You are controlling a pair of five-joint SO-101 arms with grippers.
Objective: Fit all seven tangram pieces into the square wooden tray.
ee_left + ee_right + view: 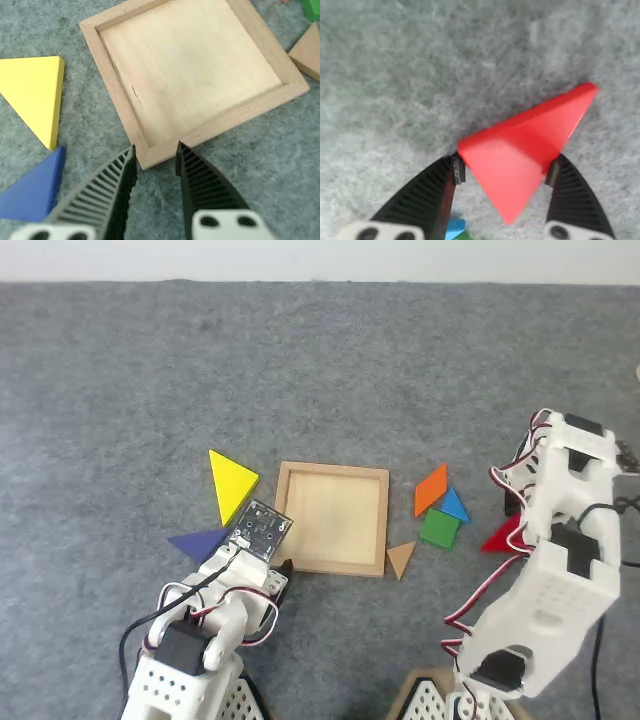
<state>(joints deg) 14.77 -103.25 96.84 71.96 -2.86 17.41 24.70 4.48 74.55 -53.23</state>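
Note:
The square wooden tray (333,470) lies empty mid-table. My left gripper (156,148) is open and hovers over the tray's near left corner (116,92), one finger on each side of it. Beside that corner lie a yellow triangle (35,90) and a dark blue triangle (32,192). My right gripper (505,169) is closing on a red triangle (525,145), far right of the tray, where the arm hides part of the piece (505,536). Between the tray and the red piece lie an orange parallelogram (431,489), a light blue triangle (455,506), a green square (439,528) and a tan triangle (401,558).
Grey felt covers the whole table (320,370). The right arm's white body (555,570) stands tall over the right side. Both arm bases sit at the near edge.

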